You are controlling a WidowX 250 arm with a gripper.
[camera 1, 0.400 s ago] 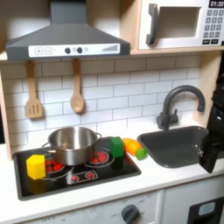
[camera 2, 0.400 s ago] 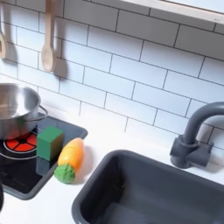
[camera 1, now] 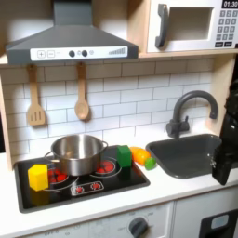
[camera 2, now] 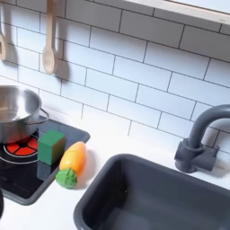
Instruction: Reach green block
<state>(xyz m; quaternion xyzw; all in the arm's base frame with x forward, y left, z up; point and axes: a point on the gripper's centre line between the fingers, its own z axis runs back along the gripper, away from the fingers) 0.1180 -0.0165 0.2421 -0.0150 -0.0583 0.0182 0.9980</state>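
The green block (camera 1: 123, 155) is a small bright green cube on the stove top's right edge, just right of the steel pot (camera 1: 77, 152). In the second exterior view the green block (camera 2: 51, 145) stands between the pot (camera 2: 14, 111) and an orange carrot toy (camera 2: 72, 163). My black arm with its gripper (camera 1: 224, 167) hangs at the first exterior view's right edge, over the sink's right side and far from the block. Its fingers are too dark and cropped to read.
A yellow cube (camera 1: 38, 177) sits on the black stove top (camera 1: 93, 186) at its left. The carrot toy (camera 1: 142, 157) lies between block and dark sink (camera 1: 186, 154). A faucet (camera 1: 189, 110) rises behind the sink. Wooden utensils (camera 1: 82, 102) hang on the tiled wall.
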